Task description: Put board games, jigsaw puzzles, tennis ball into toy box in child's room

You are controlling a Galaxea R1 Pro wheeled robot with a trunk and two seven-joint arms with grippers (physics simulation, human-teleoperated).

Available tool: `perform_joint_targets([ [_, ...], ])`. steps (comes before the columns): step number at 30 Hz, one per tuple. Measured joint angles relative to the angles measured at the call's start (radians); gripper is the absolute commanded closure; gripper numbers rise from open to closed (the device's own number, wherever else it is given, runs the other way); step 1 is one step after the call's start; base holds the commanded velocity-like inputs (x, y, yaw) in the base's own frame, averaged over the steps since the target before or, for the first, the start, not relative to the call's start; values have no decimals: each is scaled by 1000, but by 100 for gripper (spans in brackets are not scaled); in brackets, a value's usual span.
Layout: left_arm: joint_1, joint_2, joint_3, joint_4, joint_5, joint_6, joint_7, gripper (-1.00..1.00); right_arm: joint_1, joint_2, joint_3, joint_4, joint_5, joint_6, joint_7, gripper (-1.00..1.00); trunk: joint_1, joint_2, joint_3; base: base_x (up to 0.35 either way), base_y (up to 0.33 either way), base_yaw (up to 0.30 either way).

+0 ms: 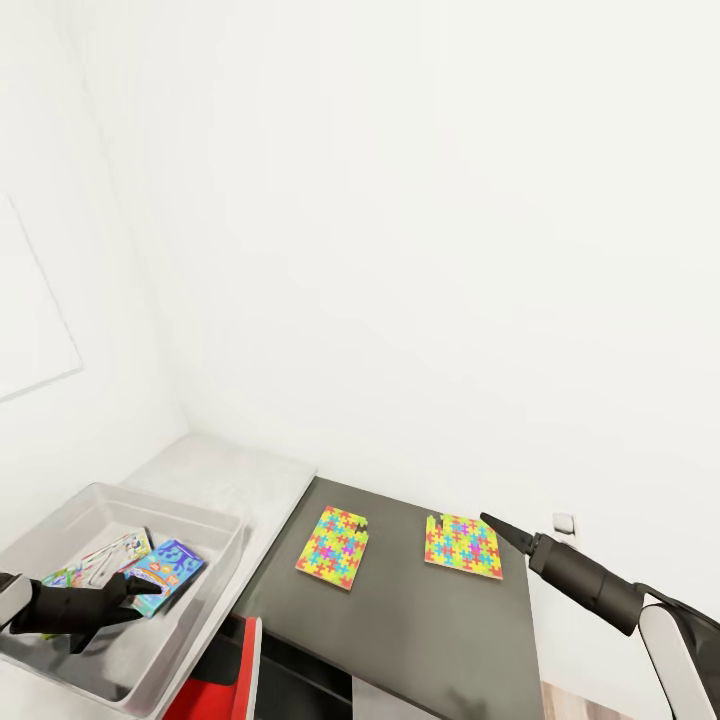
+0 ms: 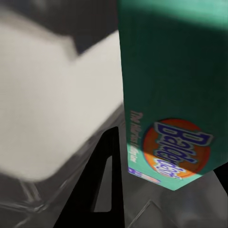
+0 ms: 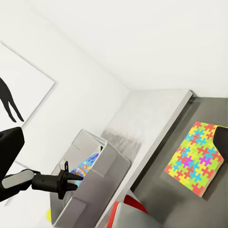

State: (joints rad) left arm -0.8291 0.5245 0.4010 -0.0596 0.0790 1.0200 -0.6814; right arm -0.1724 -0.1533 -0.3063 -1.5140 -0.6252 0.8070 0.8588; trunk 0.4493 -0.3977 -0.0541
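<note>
A grey toy box point(image 1: 215, 520) is seen at the lower left of the head view, resting on a pale grey table point(image 1: 240, 470) against white walls. Inside it lie a blue board game point(image 1: 165, 573) with bright print and a second flat printed box point(image 1: 115, 553) beside it. The left gripper point(image 1: 128, 597) is held low over the box interior, its dark fingers parted; in the left wrist view a teal card box point(image 2: 175, 90) is seen close against one finger point(image 2: 102, 190), but whether it is gripped or merely lying there cannot be told. Two jigsaw puzzles, a left puzzle point(image 1: 335, 546) and a right puzzle point(image 1: 463, 545), lie flat and well apart on a lower dark cabinet top point(image 1: 420, 630). The right gripper point(image 1: 500, 530) is poised just beside the right puzzle's edge, and its opening cannot be judged. The puzzles are judged to be light, stiff and very thin (awkward to pinch from above), so an overhanging edge or a corner would likely be the best hold. On the teal box, blurred lettering resembling "Balde" can be partly read; other print is too small to read.
</note>
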Motion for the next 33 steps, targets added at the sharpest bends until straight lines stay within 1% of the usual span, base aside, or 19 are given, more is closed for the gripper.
perform_joint_targets([
  [10,0,0,0,0,0,0,0,100,0,1,0,0,0,-2,0,-100,0,0,0,0,0,0],
  [11,0,0,0,0,0,0,0,-100,0,1,0,0,0,-2,0,-100,0,0,0,0,0,0],
  [33,0,0,4,-3,1,0,0,-100,0,0,0,6,-1,-2,2,-100,0,0,0,0,0,0],
])
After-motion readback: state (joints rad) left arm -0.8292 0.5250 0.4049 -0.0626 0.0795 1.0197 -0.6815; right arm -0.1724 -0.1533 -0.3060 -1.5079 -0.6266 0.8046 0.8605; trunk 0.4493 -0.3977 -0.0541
